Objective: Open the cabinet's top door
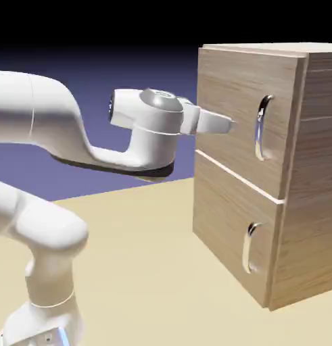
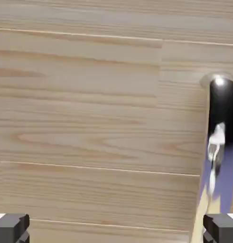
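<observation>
Light wood grain fills nearly the whole hand view, and that is the front of the boxy light-wood cabinet (image 1: 290,169) with its two stacked doors, standing on the pale tan table (image 1: 141,270) at the right of the exterior view. Up top sits the top door (image 1: 243,115), the upper light-wood panel, with its vertical curved silver bar handle (image 1: 262,128) near its right edge. Below it, the lower door (image 1: 229,223) carries a shorter silver handle (image 1: 249,248).

The white arm (image 1: 53,128) reaches in from the left, and its two-finger gripper (image 1: 222,124) points level at the upper panel, just left of the bar handle. From that side I cannot tell whether the tips touch the wood.

Now the hand view: two small grey fingertips (image 2: 11,228) show at the bottom corners, set wide apart, with nothing between them but bare door panel. The silver handle (image 2: 220,142) runs along the right side of that view, just above the right-hand fingertip, outside the gap rather than inside it. Both doors look flush with the cabinet body.
</observation>
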Available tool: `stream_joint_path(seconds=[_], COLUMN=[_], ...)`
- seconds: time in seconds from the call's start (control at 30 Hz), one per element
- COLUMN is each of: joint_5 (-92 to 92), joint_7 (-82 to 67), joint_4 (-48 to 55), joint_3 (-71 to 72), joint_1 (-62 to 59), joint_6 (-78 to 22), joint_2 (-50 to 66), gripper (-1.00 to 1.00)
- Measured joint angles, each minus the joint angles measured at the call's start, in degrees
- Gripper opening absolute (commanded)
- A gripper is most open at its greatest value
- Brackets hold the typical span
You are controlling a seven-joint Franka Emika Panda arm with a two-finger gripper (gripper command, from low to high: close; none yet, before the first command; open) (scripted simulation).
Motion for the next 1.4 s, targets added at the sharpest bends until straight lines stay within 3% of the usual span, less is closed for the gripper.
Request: stream_joint_path(seconds=[0.5,0.7,0.73,0.8,1.4], joint_5=[-37.4,-39.7,-40.1,-40.1,-18.0], joint_7=[28.4,30.1,30.3,30.3,30.3], joint_4=[4.8,10.6,11.9,11.9,-9.6], joint_3=[-12.3,-17.6,-18.7,-18.7,14.4], joint_1=[10.2,18.7,20.5,20.5,-16.8], joint_6=[-1.5,-3.6,-4.0,-4.0,-11.9], joint_2=[-5.4,-1.8,-0.9,-0.9,-4.8], gripper=[0.00,0.00,-1.00,-1.00,-1.00])
